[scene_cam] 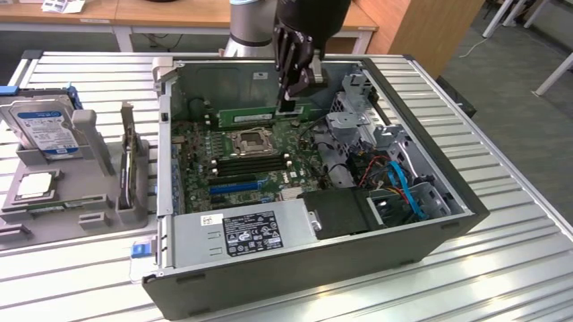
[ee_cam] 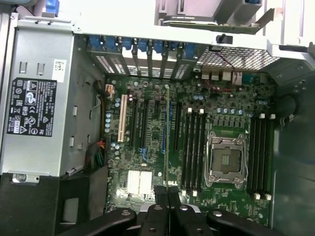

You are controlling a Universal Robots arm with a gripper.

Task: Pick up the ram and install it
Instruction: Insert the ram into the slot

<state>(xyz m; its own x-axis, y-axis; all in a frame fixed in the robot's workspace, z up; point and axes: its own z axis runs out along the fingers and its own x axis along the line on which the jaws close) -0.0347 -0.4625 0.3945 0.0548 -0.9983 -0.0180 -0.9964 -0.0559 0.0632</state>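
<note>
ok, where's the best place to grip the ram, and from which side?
Probably the upper long edge, from above, pinching its two flat faces. The ram hangs on edge over the motherboard, leaving the lower edge free; the claw is shut on it that way.

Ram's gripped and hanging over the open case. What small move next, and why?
Probably a short shift sideways toward the empty memory slots before lowering: the gripper, shut on the ram, holds it edge-on above the motherboard, apparently short of them.

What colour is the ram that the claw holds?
Green, a thin circuit-board stick; the ram shows best in the exterior view, held by the claw.
</note>
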